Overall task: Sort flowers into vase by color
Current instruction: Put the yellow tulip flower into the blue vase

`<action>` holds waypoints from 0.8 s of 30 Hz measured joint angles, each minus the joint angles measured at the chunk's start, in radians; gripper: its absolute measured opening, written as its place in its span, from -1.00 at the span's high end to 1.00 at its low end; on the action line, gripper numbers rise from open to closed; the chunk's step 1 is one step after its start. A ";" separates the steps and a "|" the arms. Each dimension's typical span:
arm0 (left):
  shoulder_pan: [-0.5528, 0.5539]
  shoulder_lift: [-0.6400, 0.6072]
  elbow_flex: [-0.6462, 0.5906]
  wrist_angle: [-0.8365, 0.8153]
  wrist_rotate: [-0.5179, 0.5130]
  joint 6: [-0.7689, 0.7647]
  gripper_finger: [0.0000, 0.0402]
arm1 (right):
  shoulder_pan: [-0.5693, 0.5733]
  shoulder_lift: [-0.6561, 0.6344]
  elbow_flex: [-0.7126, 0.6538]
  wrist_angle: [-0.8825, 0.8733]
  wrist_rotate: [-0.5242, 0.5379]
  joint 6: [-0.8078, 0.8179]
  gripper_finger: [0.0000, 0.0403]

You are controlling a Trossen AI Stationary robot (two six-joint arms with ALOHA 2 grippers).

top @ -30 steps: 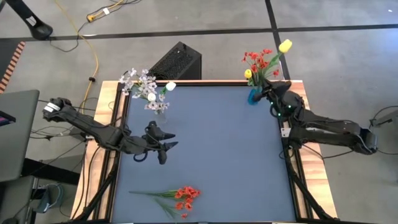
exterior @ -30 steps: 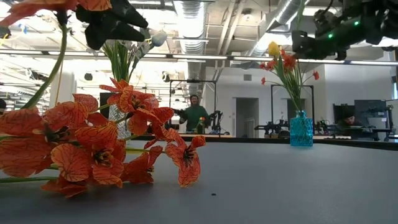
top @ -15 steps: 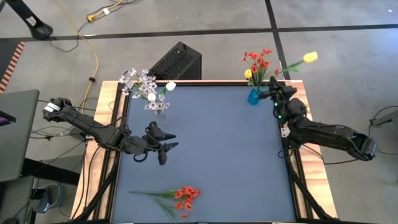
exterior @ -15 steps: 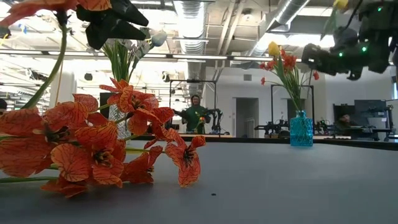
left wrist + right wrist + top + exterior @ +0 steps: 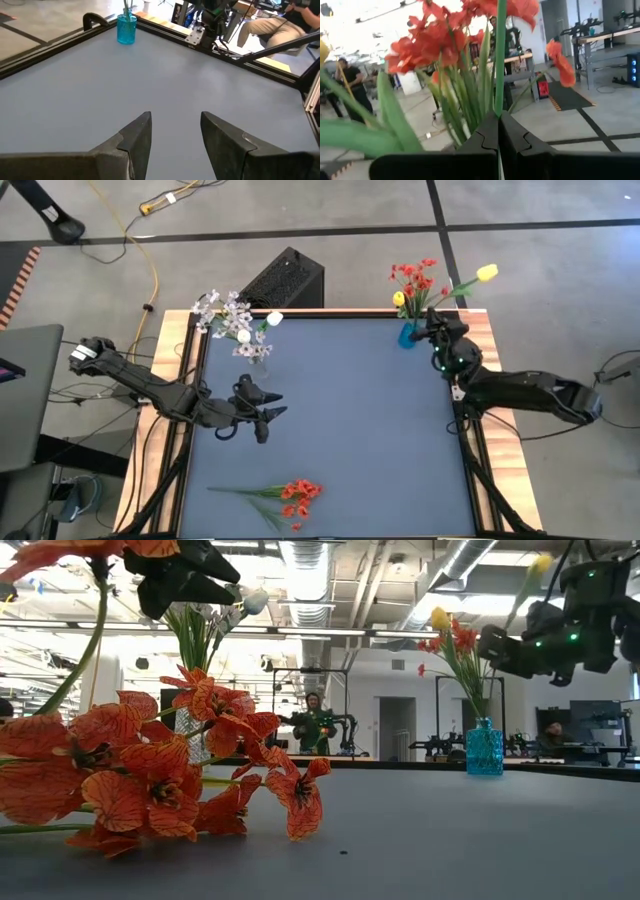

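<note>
The right gripper [image 5: 434, 332] stands just right of the blue vase [image 5: 408, 336] at the table's far right corner, shut on a yellow tulip [image 5: 487, 273]. The vase holds red blossoms [image 5: 412, 275] and another yellow tulip [image 5: 399, 298] by their stems. A clear vase [image 5: 258, 352] at the far left holds white and pale lilac blooms [image 5: 225, 312]. A red bunch [image 5: 296, 497] lies flat on the table by the near edge. The left gripper [image 5: 262, 416] hovers open over the table's left side. My right gripper pinches the yellow tulip's green stem [image 5: 499, 105] between its two shut fingers, which lie across it. The tulip is lifted clear and slants, its head [image 5: 541, 562] up and out past the table's right far corner. Where the stem's lower end is I cannot tell.
A black box [image 5: 283, 278] sits on the floor beyond the far edge. The table has a raised black frame [image 5: 184, 360]. The grey mat [image 5: 350, 420] between the vases lies bare. People show in the room behind [image 5: 314, 725].
The right gripper has come down beside the blue vase and tipped. The yellow tulip, first nearly upright over the vase, has swung over with its head toward the table's right edge, then eased back a little. The left arm has kept still.
</note>
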 joint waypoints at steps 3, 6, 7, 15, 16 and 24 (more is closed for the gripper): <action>0.000 0.000 0.000 0.001 0.007 -0.024 0.21 | -0.011 0.058 0.000 0.082 0.001 -0.037 0.89; 0.000 0.000 0.000 0.001 0.027 -0.046 0.21 | -0.011 0.094 0.000 0.139 0.001 -0.068 0.89; 0.000 0.000 0.000 0.001 0.031 -0.052 0.21 | -0.011 0.104 0.000 0.144 0.001 -0.067 0.89; 0.000 0.000 0.000 0.001 0.033 -0.060 0.21 | -0.010 0.196 0.000 0.183 0.001 -0.025 0.89; 0.000 0.000 0.000 0.001 0.033 -0.061 0.21 | -0.010 0.205 0.000 0.194 0.001 -0.026 0.89; 0.000 0.000 0.000 0.001 0.033 -0.061 0.21 | -0.008 0.282 0.000 0.231 0.001 -0.026 0.89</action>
